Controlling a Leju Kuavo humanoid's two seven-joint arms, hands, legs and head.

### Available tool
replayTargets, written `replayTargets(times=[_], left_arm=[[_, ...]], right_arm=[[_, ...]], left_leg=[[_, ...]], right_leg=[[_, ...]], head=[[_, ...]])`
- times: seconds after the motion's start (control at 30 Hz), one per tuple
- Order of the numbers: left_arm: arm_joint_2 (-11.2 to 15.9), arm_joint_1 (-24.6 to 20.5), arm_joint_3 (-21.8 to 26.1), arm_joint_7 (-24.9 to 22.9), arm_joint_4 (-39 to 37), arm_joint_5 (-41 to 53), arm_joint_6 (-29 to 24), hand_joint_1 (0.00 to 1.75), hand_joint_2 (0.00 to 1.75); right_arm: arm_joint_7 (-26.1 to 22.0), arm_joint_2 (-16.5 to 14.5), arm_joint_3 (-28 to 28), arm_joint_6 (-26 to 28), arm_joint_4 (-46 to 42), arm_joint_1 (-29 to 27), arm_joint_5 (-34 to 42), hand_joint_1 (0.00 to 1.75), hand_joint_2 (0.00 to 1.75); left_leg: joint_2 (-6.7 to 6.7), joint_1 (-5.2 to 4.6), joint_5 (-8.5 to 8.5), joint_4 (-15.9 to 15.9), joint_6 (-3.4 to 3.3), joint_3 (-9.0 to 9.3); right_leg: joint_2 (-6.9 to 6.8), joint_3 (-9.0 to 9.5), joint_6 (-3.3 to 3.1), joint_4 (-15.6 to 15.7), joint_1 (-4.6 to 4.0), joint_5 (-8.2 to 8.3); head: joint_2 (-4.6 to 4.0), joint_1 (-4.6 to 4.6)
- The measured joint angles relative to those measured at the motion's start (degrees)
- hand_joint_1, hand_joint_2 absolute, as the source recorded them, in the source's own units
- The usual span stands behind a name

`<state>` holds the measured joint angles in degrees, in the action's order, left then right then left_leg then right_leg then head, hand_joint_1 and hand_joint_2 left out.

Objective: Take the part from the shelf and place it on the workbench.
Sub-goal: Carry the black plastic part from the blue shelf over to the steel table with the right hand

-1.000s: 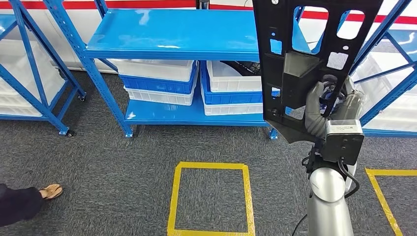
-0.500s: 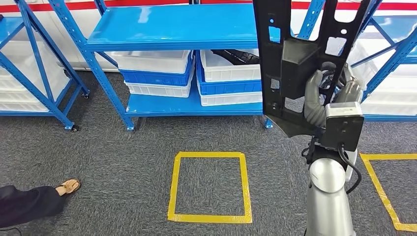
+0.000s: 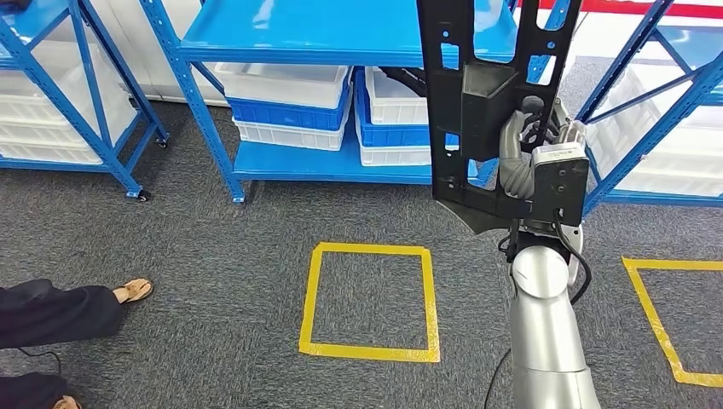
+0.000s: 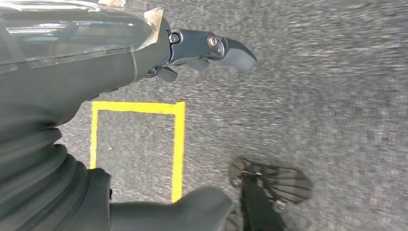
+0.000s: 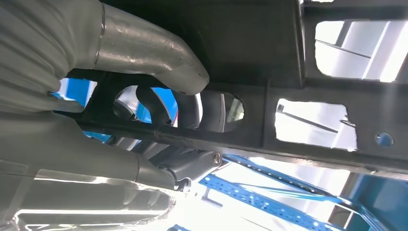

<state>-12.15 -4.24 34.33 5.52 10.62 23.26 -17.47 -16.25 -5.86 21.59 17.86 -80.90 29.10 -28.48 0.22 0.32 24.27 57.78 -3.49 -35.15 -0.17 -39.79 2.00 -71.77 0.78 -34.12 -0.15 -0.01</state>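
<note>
The part (image 3: 477, 102) is a large flat black panel with several cut-outs. It stands upright in front of me, and my right hand (image 3: 533, 153) grips it by its right edge, in its lower part. In the right wrist view the grey thumb (image 5: 144, 53) presses on the panel (image 5: 269, 120), with the fingers hooked through an opening. My left hand (image 4: 144, 82) hangs above the grey carpet with its fingers (image 4: 216, 48) spread and nothing in it.
A blue shelf rack (image 3: 341, 34) with white and blue bins (image 3: 290, 102) stands ahead, with more racks at the left (image 3: 94, 94) and right (image 3: 656, 94). A yellow tape square (image 3: 371, 298) marks the carpet. A person's sandaled foot (image 3: 128, 292) is at the left.
The whole picture has shifted, so the camera moved: racks and the tape square now sit higher and further off. The part stays upright in my right hand.
</note>
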Motion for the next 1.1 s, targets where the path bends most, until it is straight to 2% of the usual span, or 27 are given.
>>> replayTargets(times=[0.03,0.07,0.1,0.13,0.17,0.2,0.23,0.27,0.33,0.37,0.4,0.47,0.53,0.57,0.6,0.63,0.67,0.7,0.77,0.8,0.87,0.9,0.93,0.97,1.03,1.07,1.1], left_arm=[[0.0,0.0,0.0,0.0,0.0,0.0,-0.1,0.00,1.75],[0.0,0.0,0.1,0.1,0.0,0.0,-0.2,0.00,1.75],[0.0,0.0,0.1,0.3,0.0,-0.1,-0.2,0.00,1.75],[0.0,0.0,0.2,0.6,0.0,-0.1,0.0,0.00,1.75],[0.0,0.0,0.2,0.9,0.0,-0.1,0.2,0.00,1.75],[-0.1,0.0,0.3,1.2,0.0,-0.1,0.5,0.00,1.75],[-0.1,0.0,0.3,1.3,0.0,0.0,0.7,0.00,1.75],[-0.1,0.0,0.3,1.4,0.0,0.1,0.8,0.00,1.75],[-0.1,0.1,0.3,1.5,0.0,0.5,1.1,0.00,1.75],[-0.1,0.1,0.3,1.5,0.0,0.7,1.2,0.00,1.75],[-0.1,0.2,0.3,1.6,0.0,1.0,1.3,0.00,1.75],[-0.1,0.2,0.3,1.7,0.0,1.3,1.4,0.00,1.75],[-0.1,0.2,0.2,1.7,0.0,1.6,1.3,0.00,1.75],[-0.1,0.2,0.2,1.7,0.0,1.7,1.3,0.00,1.75],[-0.1,0.2,0.2,1.7,0.0,1.8,1.3,0.00,1.75],[-0.1,0.2,0.2,1.7,0.0,1.8,1.3,0.00,1.75],[-0.1,0.2,0.2,1.7,0.0,1.8,1.3,0.00,1.75],[-0.1,0.1,0.2,1.7,0.0,1.8,1.3,0.00,1.75],[-0.1,-0.1,0.1,1.8,0.0,1.7,1.0,0.00,1.75],[-0.1,-0.3,0.1,2.1,0.0,1.4,0.8,0.00,1.75],[0.3,-0.3,0.2,3.4,0.0,0.6,1.3,0.00,1.75],[0.8,-0.4,0.3,4.2,0.0,0.3,2.2,0.00,1.75],[1.3,-0.5,0.4,4.7,0.0,0.2,3.2,0.00,1.75],[1.8,-0.5,0.4,5.0,0.0,0.2,4.1,0.00,1.75],[2.7,-0.7,0.4,5.2,0.1,0.4,4.9,0.00,1.75],[3.0,-0.7,0.4,5.3,0.1,0.5,5.0,0.00,1.75],[3.3,-0.7,0.5,5.4,0.1,0.6,5.0,0.00,1.75]], right_arm=[[0.0,0.0,0.0,0.0,0.3,0.0,0.0,1.75,1.75],[0.0,0.0,0.0,0.0,0.7,0.0,-0.1,1.75,1.75],[0.0,0.0,0.0,0.0,0.9,0.1,-0.2,1.75,1.75],[0.1,0.0,0.0,0.1,1.2,0.3,-0.3,1.75,1.75],[0.1,0.0,0.0,0.2,1.4,0.5,-0.4,1.75,1.75],[0.0,-0.1,0.0,0.3,1.6,0.8,-0.5,1.75,1.75],[-0.3,-0.1,-0.1,0.4,1.9,1.1,-0.4,1.75,1.75],[-0.6,-0.1,-0.1,0.6,2.3,1.4,-0.3,1.75,1.75],[-1.2,-0.1,-0.1,1.1,3.2,2.0,0.1,1.75,1.75],[-1.4,-0.1,-0.1,1.3,3.7,2.2,0.3,1.75,1.75],[-1.6,-0.2,-0.2,1.5,4.0,2.4,0.6,1.75,1.75],[-1.9,-0.3,-0.2,1.8,4.6,2.6,1.1,1.75,1.75],[-2.0,-0.4,-0.3,2.0,5.1,2.7,1.4,1.75,1.75],[-2.0,-0.4,-0.4,2.0,5.3,2.7,1.4,1.75,1.75],[-2.0,-0.4,-0.4,2.1,5.5,2.8,1.4,1.75,1.75],[-2.0,-0.4,-0.4,2.1,5.8,2.8,1.5,1.75,1.75],[-2.0,-0.3,-0.5,2.1,5.9,2.8,1.5,1.75,1.75],[-2.1,-0.4,-0.5,2.1,6.1,2.8,1.5,1.75,1.75],[-2.3,-0.4,-0.6,2.4,6.2,2.8,1.7,1.75,1.75],[-2.5,-0.4,-0.7,2.5,6.3,2.9,1.8,1.75,1.75],[-3.1,-0.3,-0.7,2.8,6.5,2.8,2.2,1.75,1.75],[-3.4,-0.2,-0.9,3.0,6.7,2.5,2.5,1.75,1.75],[-3.7,0.0,-1.0,3.2,6.8,2.2,2.6,1.75,1.75],[-3.9,0.3,-1.3,3.4,6.9,1.9,2.8,1.75,1.75],[-4.0,0.7,-1.7,3.6,7.0,1.1,3.0,1.75,1.75],[-4.0,0.9,-1.9,3.7,7.1,0.8,3.1,1.75,1.75],[-4.1,1.1,-2.0,3.7,7.1,0.5,3.1,1.75,1.75]], left_leg=[[0.05,-0.01,-0.77,0.0,0.04,-0.96],[0.11,0.00,-1.52,0.0,0.15,-1.91],[0.15,0.02,-2.30,0.1,0.32,-2.87],[0.17,0.04,-3.06,0.1,0.54,-3.73],[0.14,-0.03,-3.78,0.2,0.83,-4.49],[0.11,-0.12,-4.51,0.2,1.18,-5.05],[0.08,-0.20,-5.26,0.1,1.53,-5.33],[0.04,-0.25,-6.03,-0.1,1.91,-5.47],[-0.06,-0.09,-7.38,-0.8,2.60,-5.61],[-0.14,0.07,-7.38,-0.9,2.89,-5.84],[-0.20,0.19,-6.38,-0.4,3.12,-6.23],[-0.27,0.41,-0.80,3.7,3.53,-7.60],[-0.32,0.50,5.23,11.8,4.05,-9.17],[-0.34,0.57,6.30,15.3,4.28,-9.42],[-0.34,0.69,5.97,17.4,4.44,-8.95],[-0.33,0.84,4.67,17.4,4.54,-7.49],[-0.34,1.01,3.31,15.2,4.58,-4.89],[-0.40,1.13,2.87,11.5,4.57,-1.56],[-0.61,1.04,4.28,3.5,4.21,4.30],[-0.71,0.83,5.13,1.3,3.88,5.58],[-0.57,0.51,4.75,0.1,2.79,5.41],[-0.43,0.45,4.05,0.0,2.15,4.90],[-0.26,0.47,3.25,-0.2,1.55,4.19],[-0.09,0.54,2.39,-0.4,1.08,3.34],[0.01,0.40,0.79,-0.3,0.70,1.36],[0.06,0.34,-0.02,-0.3,0.69,0.33],[0.13,0.30,-0.83,-0.2,0.76,-0.73]], right_leg=[[0.02,-0.06,0.42,-2.5,0.08,-0.55],[0.02,0.69,1.04,-3.4,0.15,0.02],[0.01,2.39,1.71,-2.2,0.29,1.34],[0.01,4.94,2.20,0.8,0.45,2.69],[0.01,8.31,2.34,5.2,0.54,3.21],[0.11,11.26,2.09,9.6,0.49,3.02],[0.22,13.22,1.65,13.0,0.41,2.52],[0.37,14.18,1.09,15.0,0.18,2.05],[0.47,13.32,0.06,15.4,0.26,2.77],[0.39,12.94,-0.40,15.3,0.47,3.28],[0.27,12.48,-0.92,15.4,0.75,3.88],[0.07,11.38,-1.78,15.4,0.91,5.30],[0.00,9.58,-2.21,15.3,0.74,7.00],[-0.01,8.58,-2.17,15.2,0.69,7.78],[-0.02,7.55,-2.05,15.0,0.67,8.48],[-0.02,6.58,-1.85,14.8,0.69,9.08],[-0.01,5.66,-1.61,14.5,0.74,9.61],[0.00,4.84,-1.31,14.2,0.76,10.03],[-0.01,3.75,-0.55,13.6,0.66,10.85],[-0.04,3.48,-0.10,13.6,0.58,11.33],[-0.10,3.06,0.77,13.7,0.49,12.30],[-0.07,2.55,0.93,13.4,0.51,11.93],[-0.03,1.78,0.80,12.2,0.51,10.61],[-0.01,0.70,0.50,9.9,0.52,8.35],[0.04,-1.34,-0.02,3.0,0.53,3.29],[0.04,-1.78,0.18,-0.3,0.52,1.98],[0.05,-1.47,0.65,-2.3,0.53,1.93]], head=[[0.00,0.01],[0.00,0.02],[0.00,0.01],[0.00,0.01],[0.00,0.04],[0.00,-0.04],[-0.01,-0.13],[-0.01,-0.24],[-0.01,-0.44],[-0.01,-0.46],[-0.01,-0.49],[0.00,-0.59],[0.00,-0.67],[0.00,-0.66],[0.00,-0.67],[0.00,-0.66],[0.00,-0.67],[0.00,-0.70],[0.00,-0.67],[0.00,-0.64],[-0.01,-0.59],[-0.01,-0.61],[-0.01,-0.51],[-0.01,-0.40],[0.00,-0.15],[0.00,-0.11],[0.00,-0.11]])
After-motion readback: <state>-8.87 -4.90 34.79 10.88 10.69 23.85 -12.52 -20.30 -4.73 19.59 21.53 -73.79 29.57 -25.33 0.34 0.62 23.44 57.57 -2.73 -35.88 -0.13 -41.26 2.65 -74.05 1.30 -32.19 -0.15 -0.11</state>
